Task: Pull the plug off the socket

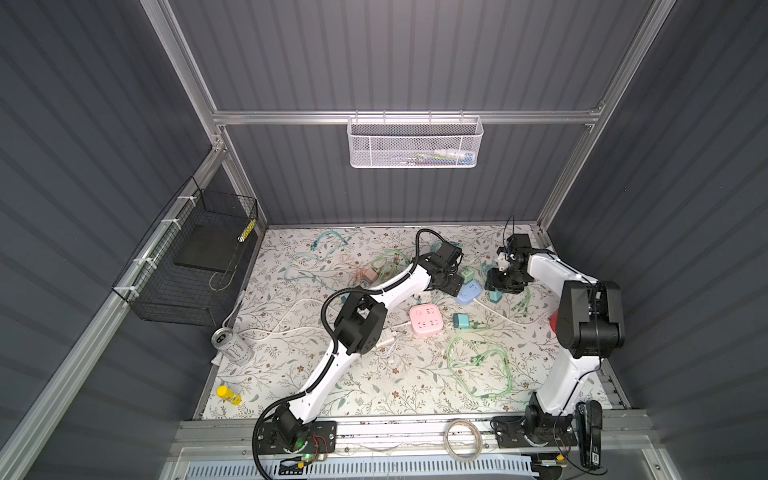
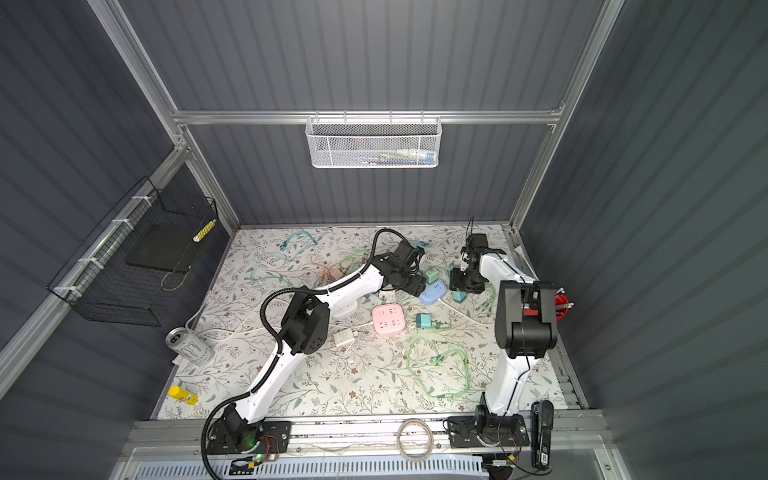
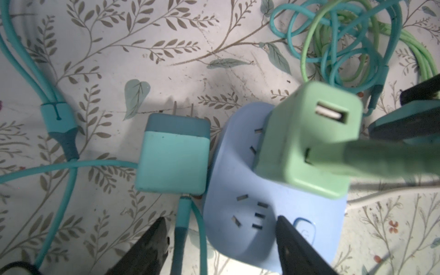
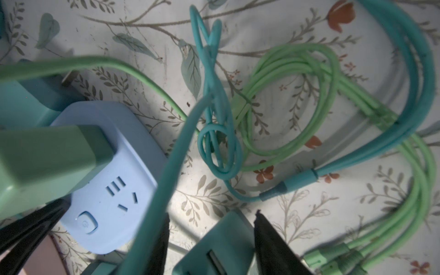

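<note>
One plug (image 3: pixel 309 142) sits in the socket (image 3: pixel 281 200); left gripper (image 3: pixel 220 219) gapes over it, probably bracing; right gripper (image 4: pixel 212 213) brackets neighbouring adapter (image 4: pixel 214 247), grip unclear.

Smooth matt plastic on blue socket (image 3: pixel 285 202), green plug (image 3: pixel 285 142), teal charger (image 3: pixel 172 162) with bare metal prongs; rubbery matt teal cables (image 4: pixel 421 71); scuffed printed table cover (image 3: pixel 166 59).

socket (image 3: pixel 281 228): coloured light blue | plug (image 3: pixel 307 145): coloured pale green | charger (image 3: pixel 172 162): toned teal, darker-capped | cable coil (image 4: pixel 300 53): coloured mint | tablecloth (image 3: pixel 190 78): printed white, leaf sprigs
</note>
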Controlling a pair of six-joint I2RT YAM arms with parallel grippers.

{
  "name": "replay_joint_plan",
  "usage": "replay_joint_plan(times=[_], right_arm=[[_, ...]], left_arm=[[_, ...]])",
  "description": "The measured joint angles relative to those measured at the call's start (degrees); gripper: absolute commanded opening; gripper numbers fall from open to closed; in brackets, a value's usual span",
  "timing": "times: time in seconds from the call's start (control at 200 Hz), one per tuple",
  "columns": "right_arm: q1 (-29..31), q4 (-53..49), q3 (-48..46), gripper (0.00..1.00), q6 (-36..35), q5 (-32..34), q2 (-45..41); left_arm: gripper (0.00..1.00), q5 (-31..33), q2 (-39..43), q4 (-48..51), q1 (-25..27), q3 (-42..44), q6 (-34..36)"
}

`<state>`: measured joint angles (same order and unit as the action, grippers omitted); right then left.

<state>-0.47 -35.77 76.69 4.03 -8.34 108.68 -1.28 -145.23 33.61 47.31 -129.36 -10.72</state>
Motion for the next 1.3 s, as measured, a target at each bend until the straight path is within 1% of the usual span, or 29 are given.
replay_joint_plan(times=[0.155, 0.21, 0.33, 0.43, 0.695, 0.841, 0.926, 1.146, 1.296], right_arm=[[0.28, -0.31, 1.79, 0.48, -0.17, 0.94, 1.46], [0.37, -0.70, 3.34, 0.47, -0.11, 1.51, 2.89], [0.74, -1.77, 6.16, 0.47, -0.39, 3.56, 6.21], [1.03, -2.80, 6.62, 0.47, -0.39, 5.55, 7.65], [1.27, -3.76, 3.74, 0.50, -0.61, 10.10, 7.06], [1.27, -4.17, 2.43, 0.54, -0.46, 10.05, 5.77], [1.27, -4.13, 2.43, 0.62, 0.20, 9.03, 4.96], [1.27, -2.25, 2.49, 0.76, 0.52, 4.52, -1.46], [1.33, -0.20, 2.49, 0.78, -0.02, 2.75, -5.27]], left_arm=[[0.73, 0.17, 0.02, 0.02, 0.00, 0.00, 0.00], [0.73, 0.26, 0.02, 0.02, 0.00, 0.00, 0.00], [0.72, 0.28, 0.04, 0.04, -0.04, 0.00, 0.00], [0.72, 0.28, 0.15, -0.02, -0.04, 0.28, 0.00], [0.72, 0.26, 0.37, -0.04, -0.11, 0.59, 0.00], [0.73, 0.26, 0.37, -0.04, -0.11, 0.59, 0.00], [0.73, 0.26, 0.39, -0.09, -0.15, 0.66, 0.00], [0.75, 0.28, 0.96, -0.22, -0.15, 1.51, 0.02], [0.76, 0.24, 1.09, -0.44, -0.15, 1.84, -0.07]])
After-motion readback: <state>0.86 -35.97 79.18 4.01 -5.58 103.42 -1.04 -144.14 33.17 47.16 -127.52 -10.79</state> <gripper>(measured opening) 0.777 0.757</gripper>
